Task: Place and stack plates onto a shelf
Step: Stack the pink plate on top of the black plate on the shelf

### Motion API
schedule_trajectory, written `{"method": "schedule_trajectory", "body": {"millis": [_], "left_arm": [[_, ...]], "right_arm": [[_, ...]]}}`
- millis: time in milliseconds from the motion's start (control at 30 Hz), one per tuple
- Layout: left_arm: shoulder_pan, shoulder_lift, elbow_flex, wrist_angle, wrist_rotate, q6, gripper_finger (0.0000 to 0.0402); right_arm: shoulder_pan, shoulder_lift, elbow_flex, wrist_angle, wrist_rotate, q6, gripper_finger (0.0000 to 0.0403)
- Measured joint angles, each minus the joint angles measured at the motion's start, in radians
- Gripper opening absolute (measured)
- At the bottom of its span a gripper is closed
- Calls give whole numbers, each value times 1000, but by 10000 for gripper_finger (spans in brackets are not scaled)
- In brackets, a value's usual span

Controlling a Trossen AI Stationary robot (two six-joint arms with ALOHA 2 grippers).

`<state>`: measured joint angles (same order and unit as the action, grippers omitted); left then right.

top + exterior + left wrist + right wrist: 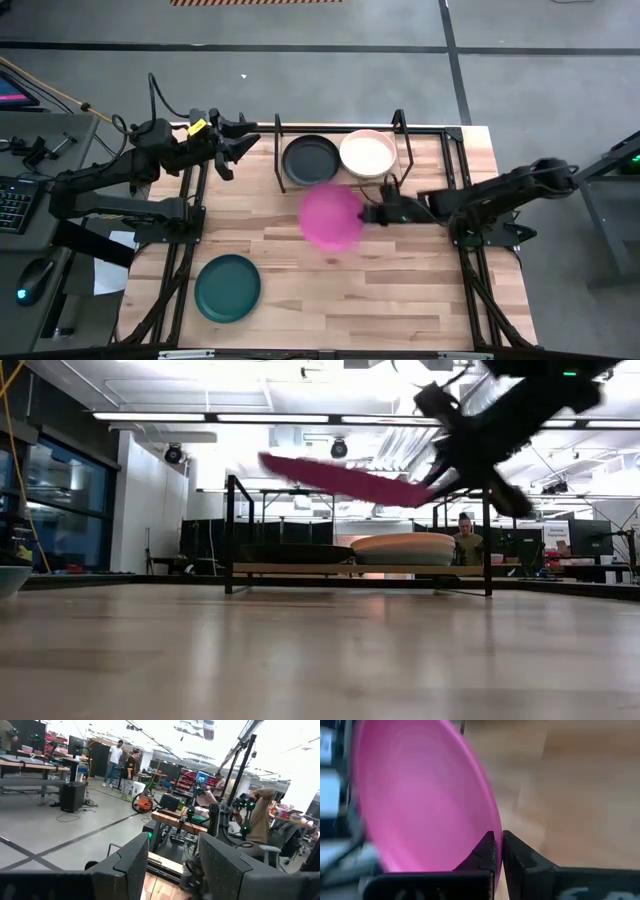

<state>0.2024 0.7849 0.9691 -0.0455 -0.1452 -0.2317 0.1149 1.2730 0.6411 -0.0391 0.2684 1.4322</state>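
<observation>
The magenta plate (pixel 331 217) is in the air over the table's middle, just in front of the shelf, held by my right gripper (pixel 366 213); it also fills the right wrist view (pixel 420 800). The shelf (pixel 400 180), a light-wood board in a black wire frame, stands at the far middle with the black plate (pixel 310 160) and the pale pink plate (pixel 367 153) lying side by side on it. The dark teal plate (pixel 227 288) rests flat on the table, near left. My left gripper (pixel 240 146) is open, raised at the far left, touching nothing. My right gripper pinches the magenta plate's rim (pixel 492 822) on its right side between the two fingers (pixel 517 852), coming slanted down from the table's right. The plate is lifted clear and tilted, its far-from-gripper side higher in the low view (pixel 340 478).
The shelf's upright posts (pixel 400 125) and wire frame (pixel 232 530) stand around the two shelved plates. A bowl-like edge (pixel 10 580) shows at the low view's left. Bare tabletop (pixel 400 290) lies near right. A person (pixel 465 540) sits in the room beyond.
</observation>
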Motion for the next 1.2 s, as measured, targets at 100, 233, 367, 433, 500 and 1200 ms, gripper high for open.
{"method": "schedule_trajectory", "body": {"millis": [100,233,367,433,500,1200], "left_arm": [[0,0,0,7,-39,0,160],[0,0,0,15,-62,0,160],[0,0,0,17,-61,0,160],[0,0,0,17,-62,0,160],[0,0,0,17,-61,0,160],[0,0,-1,22,-61,0,160]], "right_arm": [[-97,36,102,-84,52,-36,0],[-232,104,232,-239,66,-113,0],[-341,175,341,-297,47,-193,0],[-383,221,380,-313,21,-212,0],[-413,266,417,-314,-8,-230,0],[-455,457,508,-187,-34,-127,20]]}}
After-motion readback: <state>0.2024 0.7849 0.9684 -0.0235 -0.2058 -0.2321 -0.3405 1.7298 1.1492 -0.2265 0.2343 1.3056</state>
